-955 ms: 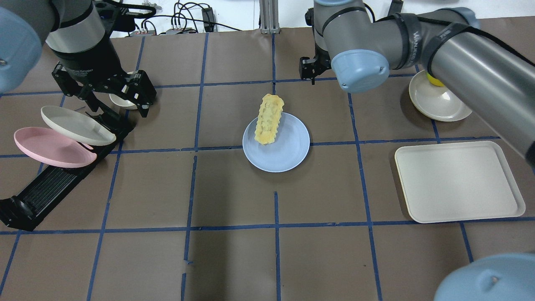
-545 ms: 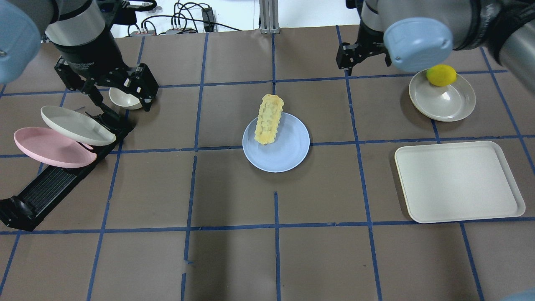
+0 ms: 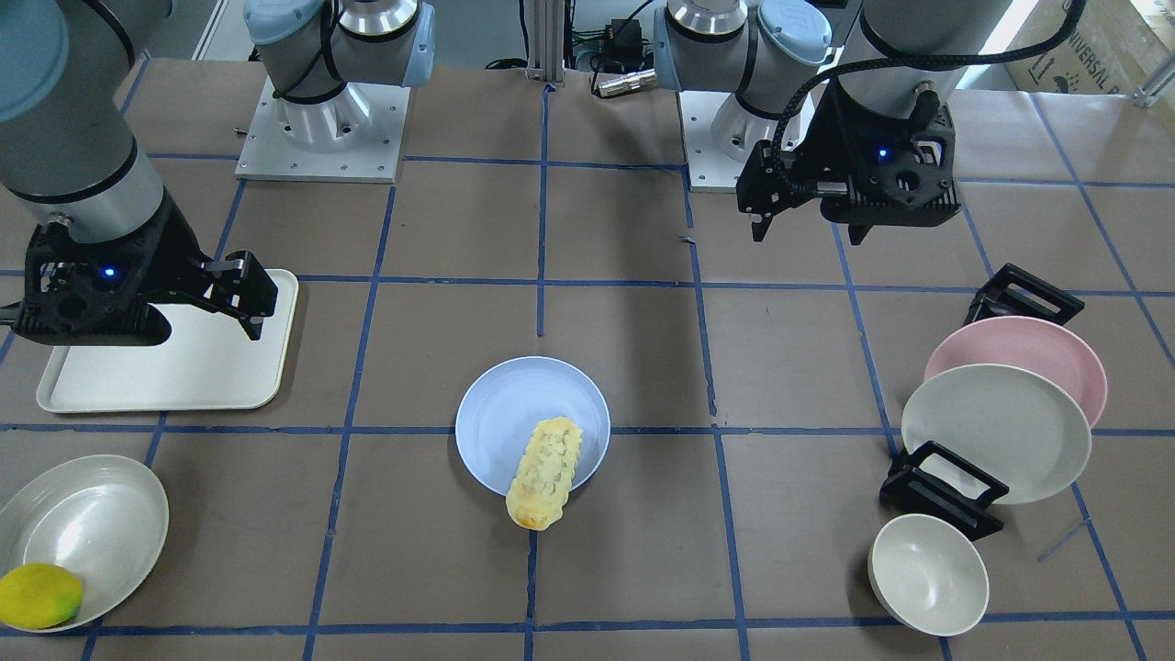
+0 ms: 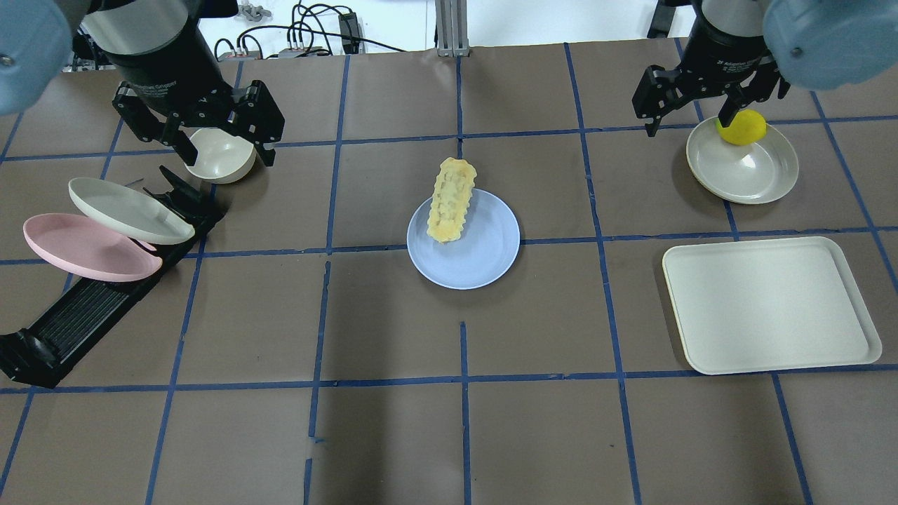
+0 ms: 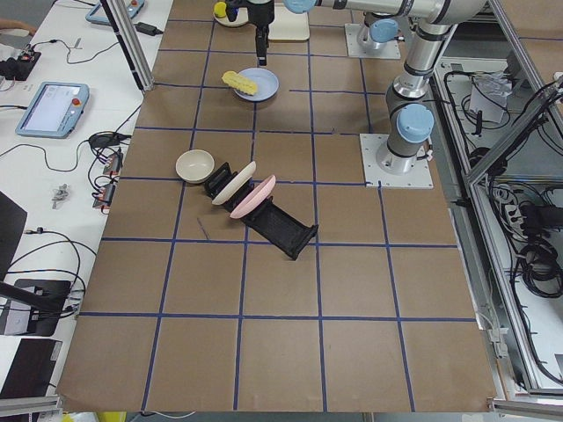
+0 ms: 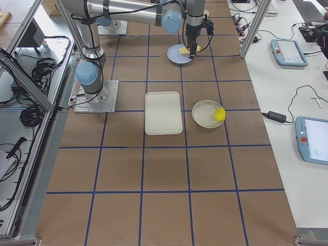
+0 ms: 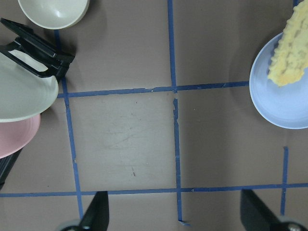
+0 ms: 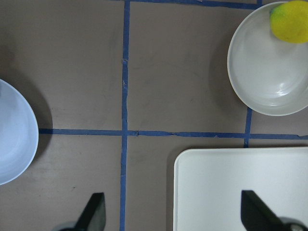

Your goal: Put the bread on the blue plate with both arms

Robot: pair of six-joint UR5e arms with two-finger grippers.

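Observation:
The bread (image 4: 451,200) lies diagonally on the blue plate (image 4: 477,259) at the table's centre. Its far end sticks out over the plate's rim. It also shows in the front view (image 3: 545,473) and at the left wrist view's right edge (image 7: 291,53). My left gripper (image 4: 228,158) is open and empty, raised over bare table well to the left of the plate. My right gripper (image 4: 686,126) is open and empty, raised near the lemon's dish far to the right. Both wrist views show the fingers spread with nothing between them.
A small cream bowl (image 4: 221,161) sits at back left. A black rack (image 4: 84,315) holds a cream-white plate (image 4: 130,210) and a pink plate (image 4: 84,249). A lemon (image 4: 742,128) sits in a cream dish (image 4: 744,172) at back right. A cream tray (image 4: 768,305) lies to the right.
My right gripper has swung away from the centre to the right, to beside the lemon's dish. My left gripper has drawn back a little, still over bare table. Bread and plate have not moved.

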